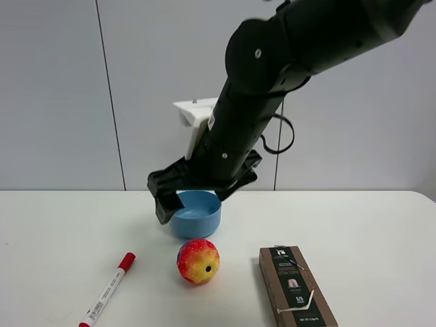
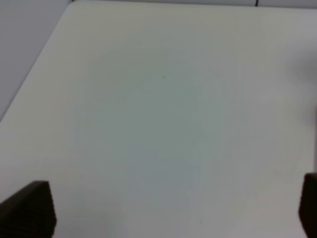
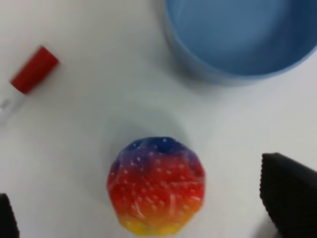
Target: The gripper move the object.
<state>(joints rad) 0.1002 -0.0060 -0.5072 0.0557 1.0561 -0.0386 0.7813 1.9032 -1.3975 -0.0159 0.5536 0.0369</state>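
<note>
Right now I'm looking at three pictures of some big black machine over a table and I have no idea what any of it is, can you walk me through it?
It is a robot with two arms, each ending in a two-fingered claw. The wide picture comes from a camera mounted high, off the arms. It shows the right gripper above a white table. On the table lie a rainbow ball, a blue bowl behind it, a red-capped marker and a brown box.

The other two pictures come from cameras on the wrists. The right one looks down on the ball, between open fingers that hold nothing. The left one shows only bare table between the left gripper and its open fingers.
</note>
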